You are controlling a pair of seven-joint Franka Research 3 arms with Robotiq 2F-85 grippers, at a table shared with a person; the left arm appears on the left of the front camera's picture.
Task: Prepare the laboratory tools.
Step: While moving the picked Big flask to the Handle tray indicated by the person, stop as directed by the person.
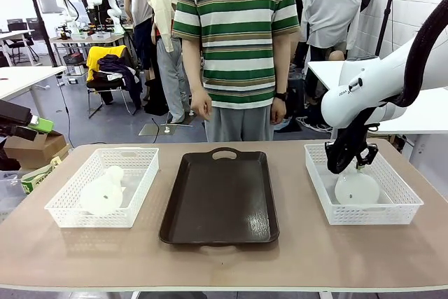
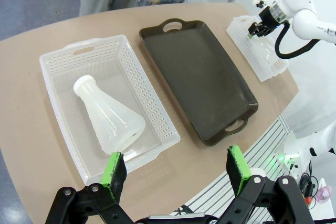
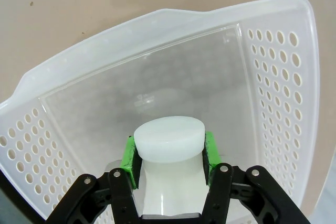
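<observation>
A tan table [image 1: 294, 257] stretches across the front view, with a dark brown tray [image 1: 220, 194] lying in its middle, handles at the near and far ends. A white lattice basket [image 1: 94, 217] sits to the left of the tray and a second basket [image 1: 374, 213] sits to the right, each apart from the tray. A person in a striped shirt [image 1: 234, 40] stands at the far side with both arms hanging, and behind them the room holds a chair draped with a yellow garment [image 1: 108, 68], a cardboard box [image 1: 35, 148] on the floor at the left, and more tables. One frosted flask [image 1: 103, 192] lies on its side in the left basket, neck pointing to the far side. The other flask [image 1: 357, 188] is in the right basket with its round base low and its neck rising; whether the base rests on the basket floor cannot be told. The right arm [image 1: 364, 92] comes in from the right and bends down over that basket, and the right gripper [image 3: 169, 156] is clamped on this flask's neck just under the lip, a green pad [image 3: 128, 158] pressed to each side. The left gripper [image 2: 175, 167] hangs high over the near left part of the table, looking down on the left basket, its fingers spread wide with nothing between them.
</observation>
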